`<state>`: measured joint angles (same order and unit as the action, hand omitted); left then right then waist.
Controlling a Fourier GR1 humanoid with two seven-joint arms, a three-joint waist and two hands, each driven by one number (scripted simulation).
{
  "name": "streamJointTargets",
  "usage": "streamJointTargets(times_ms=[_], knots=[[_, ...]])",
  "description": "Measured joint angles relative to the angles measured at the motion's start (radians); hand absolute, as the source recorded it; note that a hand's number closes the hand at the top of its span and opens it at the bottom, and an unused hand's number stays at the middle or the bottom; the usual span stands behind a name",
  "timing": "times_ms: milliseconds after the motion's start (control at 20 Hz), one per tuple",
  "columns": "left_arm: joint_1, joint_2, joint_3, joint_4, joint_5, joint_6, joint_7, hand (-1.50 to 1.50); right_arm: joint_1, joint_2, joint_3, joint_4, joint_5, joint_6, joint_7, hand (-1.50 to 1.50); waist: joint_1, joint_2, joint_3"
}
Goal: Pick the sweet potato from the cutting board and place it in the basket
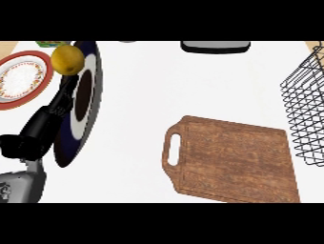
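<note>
Searching cutting board [235,162] and basket [316,109]: no sweet potato visible. Left hand [49,119] over a dark plate [70,147], below a yellow fruit [67,59]; open or clenched, cannot tell. Probably firm, heavyish, rough-skinned; best wrapped round the thick middle.

- The cutting board [231,162] lies on the desk [193,86], toward the near right, its handle slot at its left end.
- The basket [316,109] stands at the right edge, just beyond the board's far right corner.
- Two plates sit at the far left: one plate [17,80] outermost, the other plate [80,109] beside it on its right.
- A lemon [67,59] sits at the second plate's far rim.
- The left hand [42,126] shows at the near left, over that plate's left edge.
</note>
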<state>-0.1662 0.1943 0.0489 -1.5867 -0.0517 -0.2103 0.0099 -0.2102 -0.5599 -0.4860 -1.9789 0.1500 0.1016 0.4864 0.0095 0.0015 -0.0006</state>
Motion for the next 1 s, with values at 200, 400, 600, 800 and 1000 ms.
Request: streamJointTargets(times_ms=[200, 400, 600, 800, 1000], knots=[[-0.012, -0.002, 0.004, -0.001, -0.002, -0.002, 0.014, 0.0, -0.037, -0.034, -0.018, 0.184, -0.001, 0.023, -0.119, 1.5, -0.002, 0.0, 0.0], [-0.001, -0.005, 0.004, -0.001, -0.007, -0.007, 0.005, 0.0, -0.044, -0.04, -0.032, 0.354, 0.021, 0.016, -0.279, 1.5, -0.004, 0.0, 0.001], [0.0, -0.003, 0.007, -0.016, -0.004, -0.018, 0.022, 0.0, -0.088, -0.04, -0.025, 0.502, 0.065, -0.034, -0.401, 1.5, -0.003, 0.0, 0.001], [0.013, -0.015, 0.002, -0.028, -0.012, -0.013, 0.019, 0.0, -0.13, -0.057, -0.031, 0.646, 0.098, -0.085, -0.532, 1.5, -0.002, 0.0, 0.001], [0.003, -0.012, 0.008, -0.03, -0.01, -0.019, 0.025, 0.0, -0.179, -0.049, -0.063, 0.761, 0.094, -0.152, -0.606, -1.5, 0.0, 0.001, 0.001]])
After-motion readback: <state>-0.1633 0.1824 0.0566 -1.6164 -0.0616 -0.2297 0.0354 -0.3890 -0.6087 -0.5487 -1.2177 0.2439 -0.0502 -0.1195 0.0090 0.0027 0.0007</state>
